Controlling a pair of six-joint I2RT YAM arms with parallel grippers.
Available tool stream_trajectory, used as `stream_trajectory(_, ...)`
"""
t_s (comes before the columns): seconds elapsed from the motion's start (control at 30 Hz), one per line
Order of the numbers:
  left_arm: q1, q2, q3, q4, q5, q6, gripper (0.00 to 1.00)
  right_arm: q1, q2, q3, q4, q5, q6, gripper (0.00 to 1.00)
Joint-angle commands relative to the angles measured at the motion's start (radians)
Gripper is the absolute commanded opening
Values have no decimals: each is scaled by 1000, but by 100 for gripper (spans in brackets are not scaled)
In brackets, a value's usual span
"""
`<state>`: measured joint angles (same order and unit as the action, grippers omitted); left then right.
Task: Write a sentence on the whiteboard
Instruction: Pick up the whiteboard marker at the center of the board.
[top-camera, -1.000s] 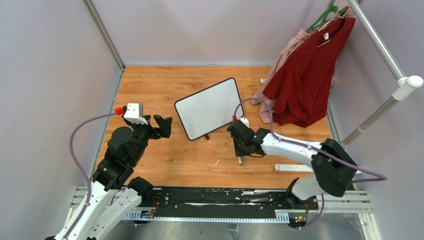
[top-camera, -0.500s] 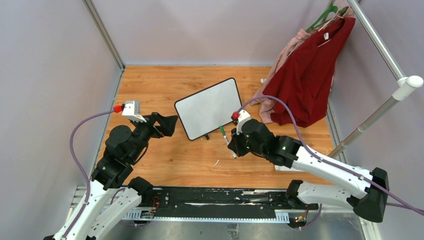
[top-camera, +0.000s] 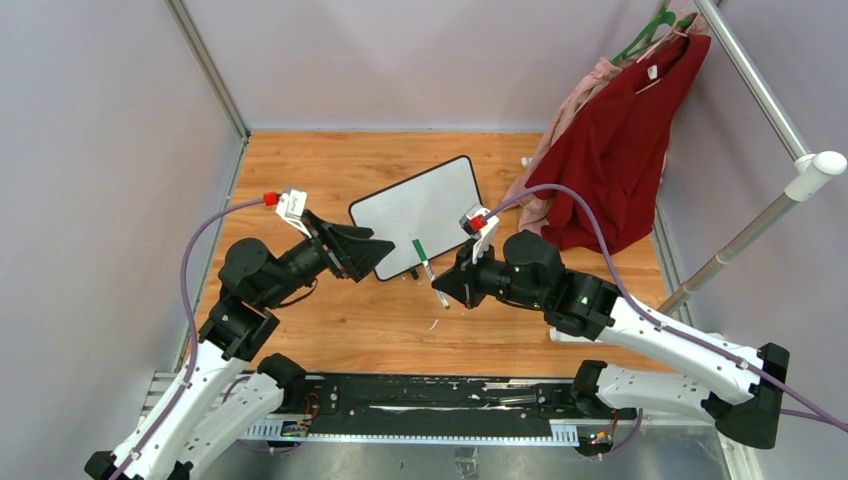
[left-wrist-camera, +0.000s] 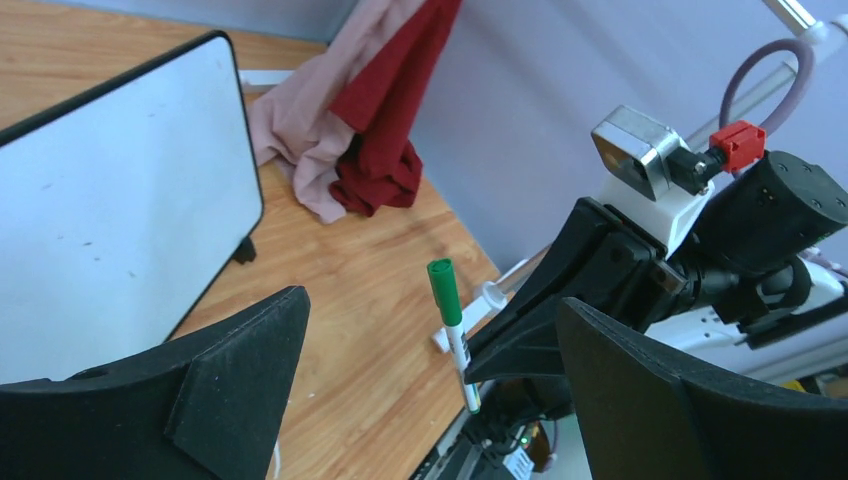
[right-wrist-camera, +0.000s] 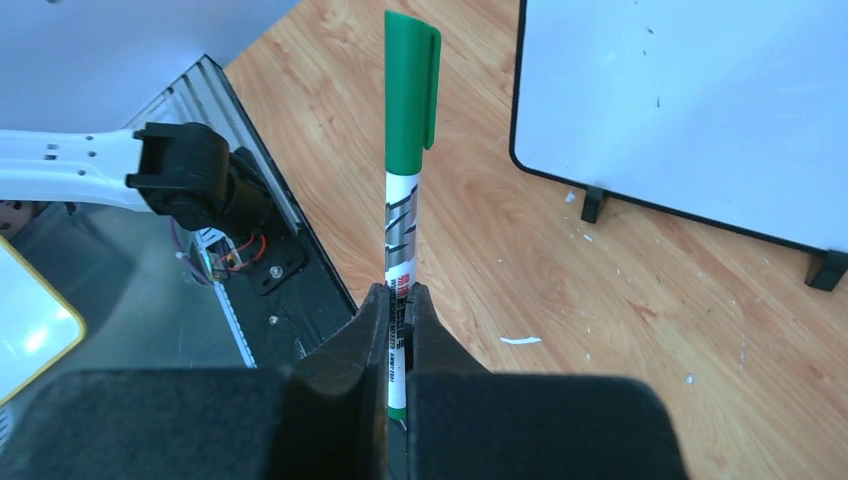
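Wooden table, whiteboard standing, long axis diagonal

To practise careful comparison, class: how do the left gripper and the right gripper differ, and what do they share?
The left gripper stands wide open; the right gripper is shut. The left gripper is empty; the right gripper pinches a green-capped marker. Both have black fingers and face each other near the whiteboard.

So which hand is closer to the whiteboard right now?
Left. The left hand, open, sits right at the left edge of the whiteboard. The right hand, clamped on a green marker, is a little off the board's near edge, by its feet.
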<state>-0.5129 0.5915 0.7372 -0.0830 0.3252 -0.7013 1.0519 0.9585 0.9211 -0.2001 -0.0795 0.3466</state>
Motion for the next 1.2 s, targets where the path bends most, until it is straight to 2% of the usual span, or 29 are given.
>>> stream_trajectory(0.0,-4,17,-35,114,110,-78,100,16,-6,38,79,-51,-8,0)
stream_trajectory(0.23,-4,44,-44,160,155,-100,99,17,-15,28,120,-77,18,0)
stream_trajectory(0.47,-7,87,-39,180,201,-119,89,30,18,58,146,-93,30,0)
stream_trajectory(0.73,-15,103,-31,187,206,-122,68,63,67,97,163,-83,27,0)
stream_trajectory(0.83,-16,100,-32,187,204,-125,64,69,75,104,163,-77,26,0)
stream_trajectory(1.03,-16,93,-34,193,207,-128,43,84,80,107,159,-62,20,0)
stream_trajectory(1.17,-16,88,-39,204,217,-138,34,88,79,107,156,-50,18,0)
